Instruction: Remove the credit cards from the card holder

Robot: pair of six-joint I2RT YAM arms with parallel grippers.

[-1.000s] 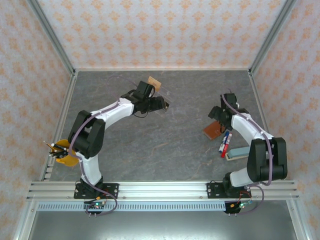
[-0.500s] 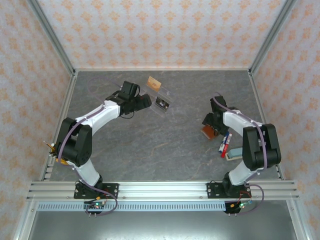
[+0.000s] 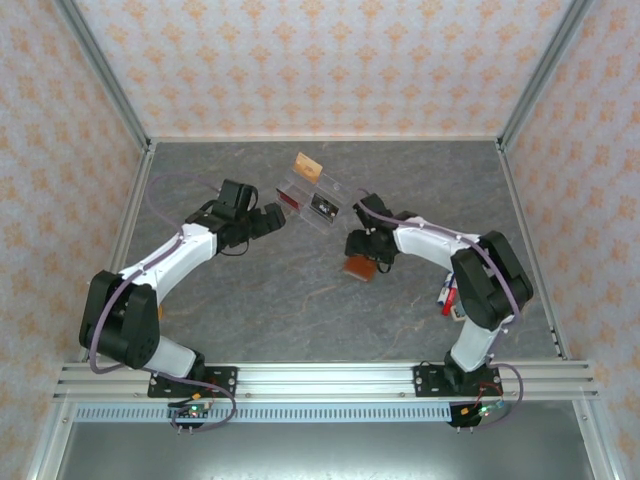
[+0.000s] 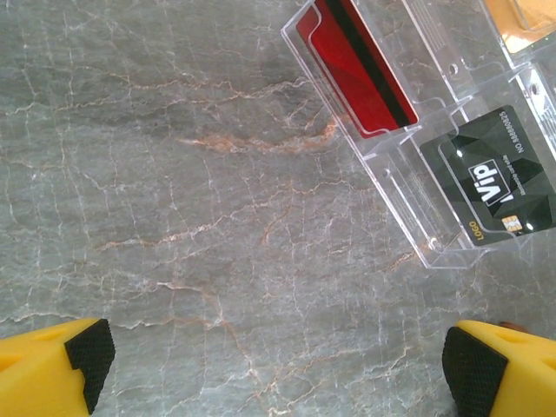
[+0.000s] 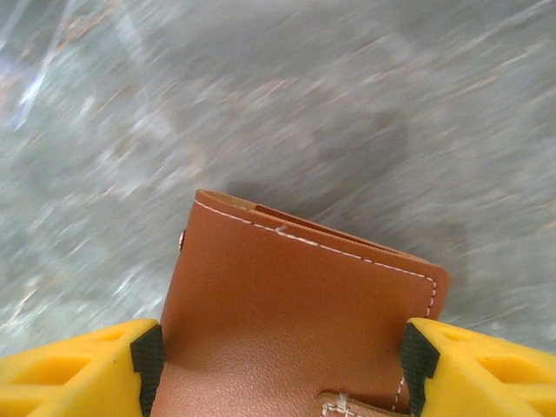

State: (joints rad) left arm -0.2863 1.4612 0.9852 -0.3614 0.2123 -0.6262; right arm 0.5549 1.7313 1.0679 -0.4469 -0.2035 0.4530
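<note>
The card holder (image 5: 295,304) is a folded brown leather wallet, caught between the pads of the right gripper (image 5: 282,358). Both black pads touch its side edges, so the jaws are closed across its short width and gripping it. In the wrist view its long axis runs straight out from the jaws toward 12 o'clock, with the stitched edge and a slot lip at the far end. The ground behind it is smeared, so I cannot tell whether it rests on the table (image 3: 250,300) or hangs just above.

From above, the wallet lies near the table's centre, at 6 o'clock of the right gripper.

At 11 o'clock from it, near but apart, sits a clear tray (image 4: 417,236). The red card (image 4: 356,69) and black card (image 4: 495,178) lie in adjoining compartments, and the tan-orange card (image 3: 309,167) sits in the tray's far side at 12 o'clock.

The left gripper (image 3: 268,219) is at 9 o'clock of the tray, its jaws spread wide and empty.

Whether any card remains inside the wallet cannot be told. If one does, the free left arm would likely have to reach in at the wallet's far, open end.
</note>
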